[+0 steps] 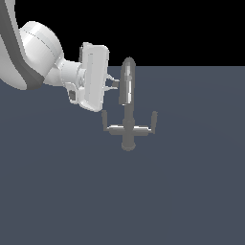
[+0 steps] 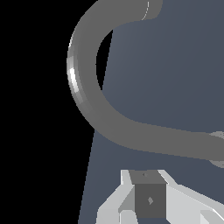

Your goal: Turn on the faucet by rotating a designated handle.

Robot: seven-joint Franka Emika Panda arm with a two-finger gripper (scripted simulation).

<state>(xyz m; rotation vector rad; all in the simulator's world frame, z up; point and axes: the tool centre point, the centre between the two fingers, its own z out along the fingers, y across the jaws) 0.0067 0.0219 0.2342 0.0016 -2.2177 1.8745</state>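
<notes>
Not started: white claw gripper (image 1: pixel 115 82), fingers barely apart w/ nothing held, sits at 10 o'clock of small grey metal faucet (image 1: pixel 128 112); slim grey lever handle (image 1: pixel 105 119) untouched, rotation left.

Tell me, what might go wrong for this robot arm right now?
The gripper sits up beside the faucet's tall spout, not by either short lever. It might bump or grab the spout instead. The two levers look identical, so it could also turn the wrong one.

Smooth grey metallic faucet (image 1: pixel 128 115) with soft sheen; matt slate floor (image 1: pixel 191 191).
</notes>
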